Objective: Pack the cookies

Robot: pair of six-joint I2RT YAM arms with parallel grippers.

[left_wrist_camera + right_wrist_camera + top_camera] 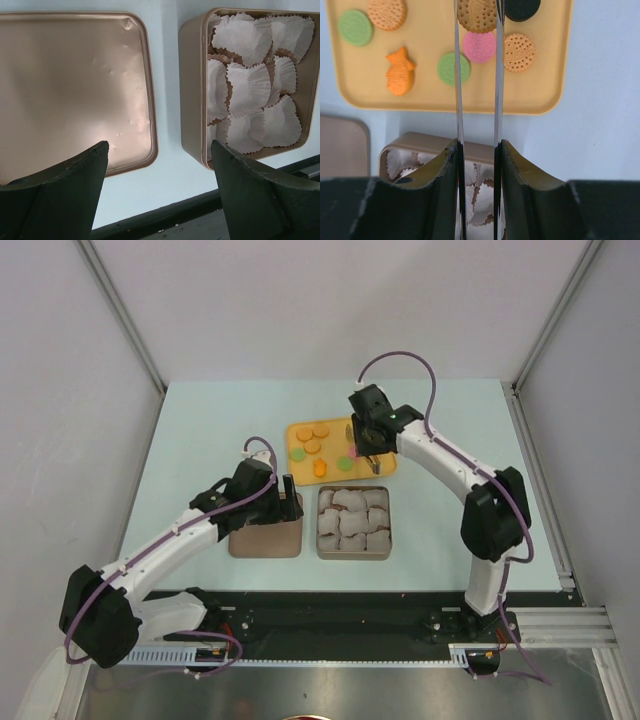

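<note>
The cookies lie on a yellow tray [300,429] at the table's middle back: round orange discs [312,435], green ones [344,464] and an orange shaped one [320,468]. The right wrist view shows green [454,68], pink [479,47], black [522,8] and orange [519,52] cookies on the tray [530,95]. My right gripper [375,462] [476,6] is over the tray's right part, its thin blades shut on a round orange cookie [476,17]. My left gripper [290,495] [159,146] is open and empty, above the gap between lid and tin.
A tan tin [384,530] [192,100] lined with crumpled white paper cups [250,85] stands in front of the tray. Its flat tan lid [265,537] [70,90] lies to the left. A black rail [340,615] runs along the near table edge.
</note>
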